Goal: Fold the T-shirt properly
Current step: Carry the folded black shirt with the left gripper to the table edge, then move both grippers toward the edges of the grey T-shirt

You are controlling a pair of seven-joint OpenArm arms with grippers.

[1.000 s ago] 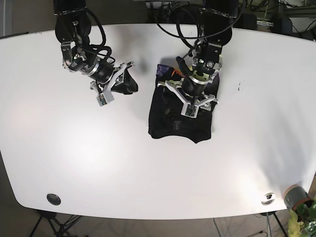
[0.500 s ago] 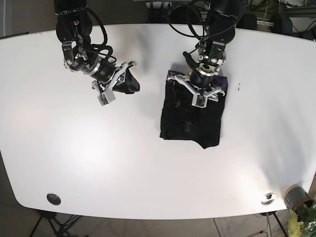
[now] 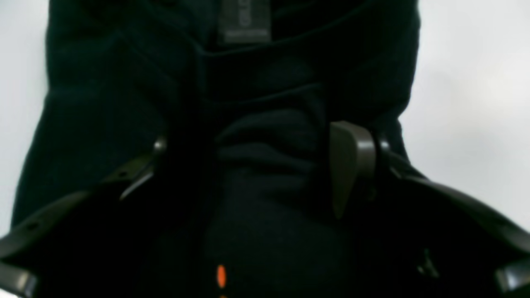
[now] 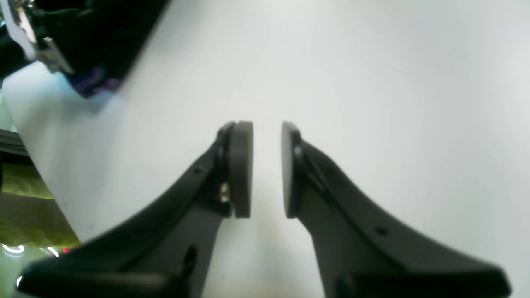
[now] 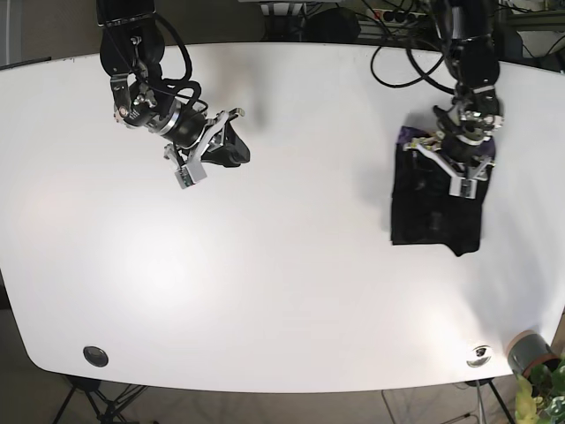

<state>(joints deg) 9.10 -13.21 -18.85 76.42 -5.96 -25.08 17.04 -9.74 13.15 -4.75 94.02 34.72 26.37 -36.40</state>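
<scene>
Base view: the folded black shirt (image 5: pixel 437 201) lies at the table's (image 5: pixel 291 291) right side, with the left gripper (image 5: pixel 461 170) on its upper edge. The right gripper (image 5: pixel 207 152) hangs over bare table, well apart. No containers are on the table.

Left wrist view: the fingers (image 3: pixel 352 165) are spread, with bunched cloth between them; pressing evenly would keep the fold from slipping.

Right wrist view: the pads (image 4: pixel 241 165) stand slightly apart, pinching nothing.
</scene>
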